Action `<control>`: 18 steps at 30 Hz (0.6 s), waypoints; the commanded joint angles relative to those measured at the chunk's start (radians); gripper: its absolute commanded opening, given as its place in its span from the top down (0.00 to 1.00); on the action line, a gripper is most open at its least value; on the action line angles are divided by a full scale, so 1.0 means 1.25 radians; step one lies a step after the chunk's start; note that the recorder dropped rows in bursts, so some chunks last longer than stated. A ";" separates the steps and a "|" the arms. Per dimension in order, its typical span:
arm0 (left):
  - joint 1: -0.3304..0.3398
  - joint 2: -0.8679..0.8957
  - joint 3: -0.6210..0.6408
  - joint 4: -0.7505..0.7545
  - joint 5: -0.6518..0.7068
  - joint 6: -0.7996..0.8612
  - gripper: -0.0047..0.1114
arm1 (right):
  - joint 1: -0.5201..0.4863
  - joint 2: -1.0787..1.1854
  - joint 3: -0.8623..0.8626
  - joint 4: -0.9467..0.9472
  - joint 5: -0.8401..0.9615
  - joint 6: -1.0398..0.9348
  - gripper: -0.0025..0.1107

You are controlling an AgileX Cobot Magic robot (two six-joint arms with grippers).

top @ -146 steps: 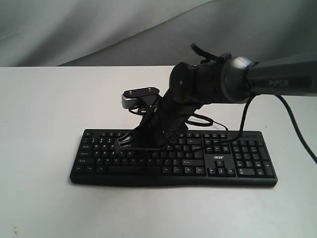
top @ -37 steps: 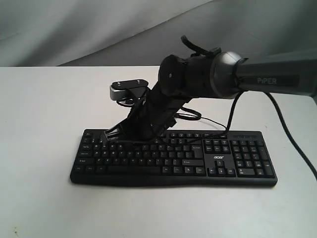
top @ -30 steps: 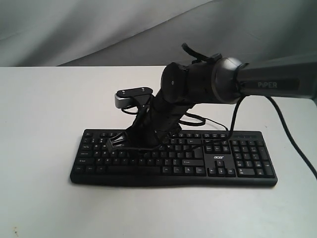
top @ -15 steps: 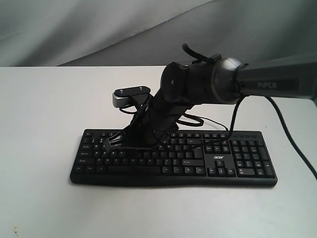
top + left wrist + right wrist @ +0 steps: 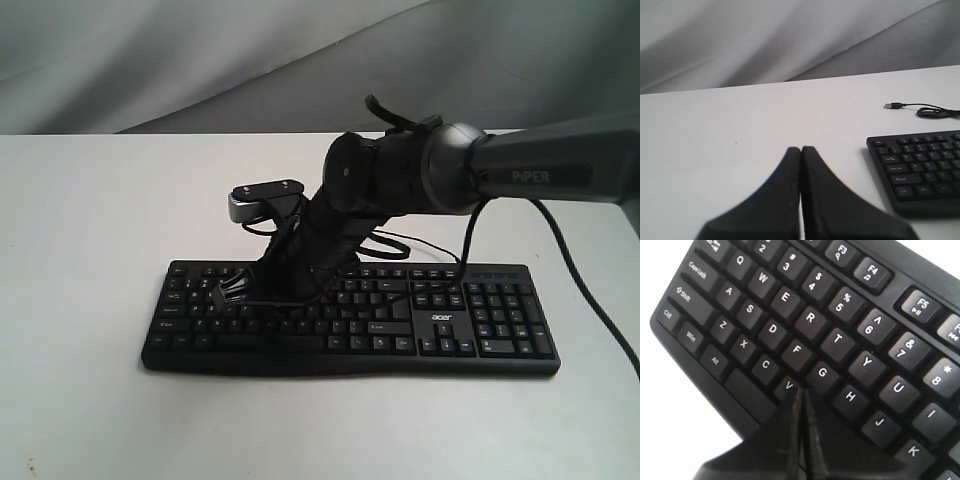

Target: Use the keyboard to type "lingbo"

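Note:
The black keyboard (image 5: 400, 322) lies across the white table, its "acer" logo beside the number pad. My right arm reaches over it from the right. The right gripper (image 5: 228, 291) is shut and points down at the left half of the letter keys. In the right wrist view the right gripper (image 5: 801, 390) has its closed tips at the edge between the V and G keys of the keyboard (image 5: 810, 317); whether they touch a key I cannot tell. The left gripper (image 5: 801, 149) is shut with nothing in it, over bare table beside the keyboard's left end (image 5: 920, 167).
The thin black USB cable (image 5: 935, 111) lies coiled behind the keyboard, with its plug (image 5: 890, 105) loose on the table. A black wrist camera (image 5: 262, 198) juts out above the keys. Grey cloth hangs behind the white table (image 5: 90, 220).
The right gripper, shut throughout, has shifted slightly sideways over the left half of the letter keys, at the same height. The keyboard has not moved.

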 commanded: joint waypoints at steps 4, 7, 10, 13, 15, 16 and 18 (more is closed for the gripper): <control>0.002 -0.002 0.003 -0.006 -0.004 -0.003 0.96 | 0.004 -0.001 0.003 0.004 -0.015 -0.009 0.98; 0.002 -0.002 0.003 -0.006 -0.004 -0.003 0.96 | 0.004 -0.001 0.003 0.004 -0.017 -0.009 0.98; 0.002 -0.002 0.003 -0.006 -0.004 -0.003 0.96 | 0.004 -0.001 0.003 0.004 -0.019 -0.009 0.98; 0.002 -0.002 0.003 -0.006 -0.004 -0.003 0.96 | 0.004 -0.001 0.003 0.004 -0.020 -0.009 0.98; 0.002 -0.002 0.003 -0.006 -0.004 -0.003 0.96 | 0.004 -0.001 0.003 0.004 -0.020 -0.009 0.98; 0.002 -0.002 0.003 -0.006 -0.004 -0.003 0.96 | 0.004 -0.001 0.003 0.004 -0.020 -0.009 0.98; 0.002 -0.002 0.003 -0.006 -0.004 -0.003 0.96 | 0.004 -0.001 0.003 0.004 -0.020 -0.009 0.98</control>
